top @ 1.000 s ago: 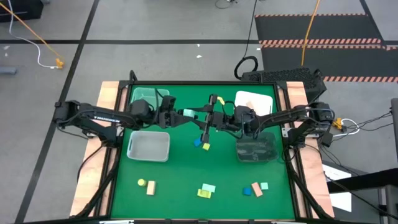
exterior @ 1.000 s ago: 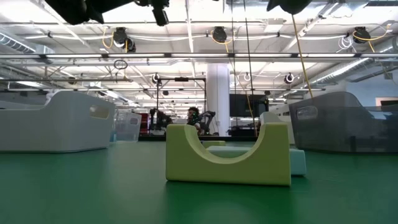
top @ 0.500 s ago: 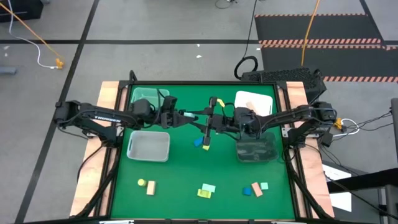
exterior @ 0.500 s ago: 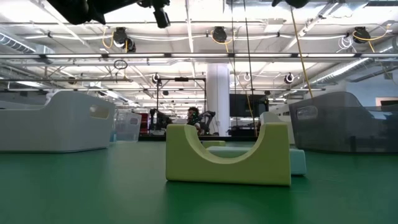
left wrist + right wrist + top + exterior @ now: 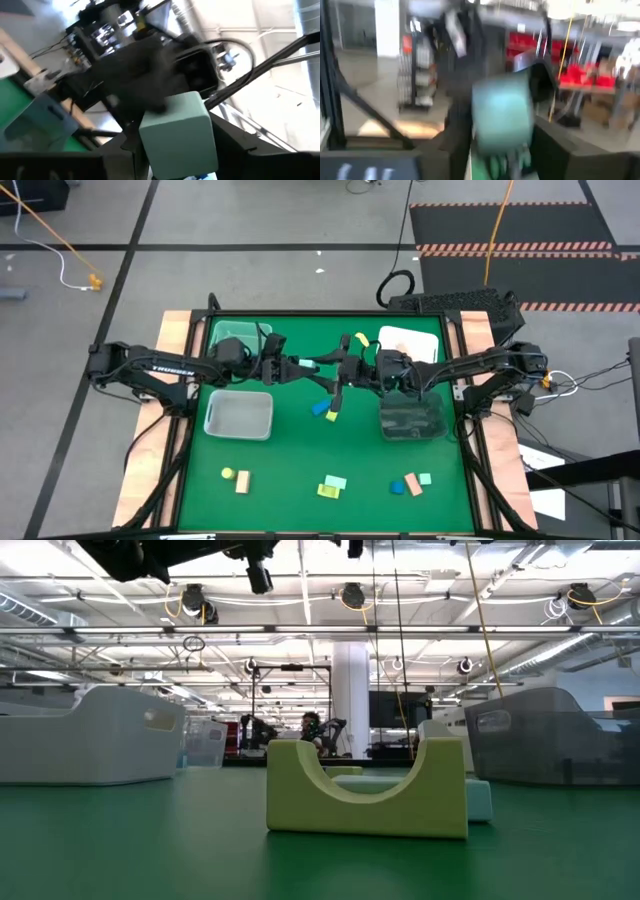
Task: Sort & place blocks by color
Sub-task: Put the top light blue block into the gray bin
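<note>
Both grippers meet in the air over the middle of the green table. My left gripper (image 5: 305,364) is shut on a mint-teal block (image 5: 180,132). My right gripper (image 5: 335,370) faces it from the table's right side. In the blurred right wrist view the same block (image 5: 505,117) sits between my right gripper's (image 5: 502,152) open fingers. In the high view the block shows between the two grippers. A blue block (image 5: 319,408) and a yellow-green block (image 5: 332,416) lie flat on the table below them. My left gripper pinches the mint-teal block's two opposite side faces (image 5: 150,142) between its fingers, coming level from the table's left side. The block is lifted clear of the table. My right gripper's fingers (image 5: 457,145) stand on either side of the block; I cannot tell whether they touch it.
A clear tray (image 5: 238,335) and a white tray (image 5: 240,413) stand on the left, another white tray (image 5: 410,340) and a dark tray (image 5: 410,420) on the right. Loose blocks lie along the near edge, among them a yellow-green arch (image 5: 365,795), a tan bar (image 5: 242,481) and an orange block (image 5: 413,482).
My right gripper has opened a little, and its fingers now stand around the mint-teal block. In the high view the block is still in sight between the two grippers.
</note>
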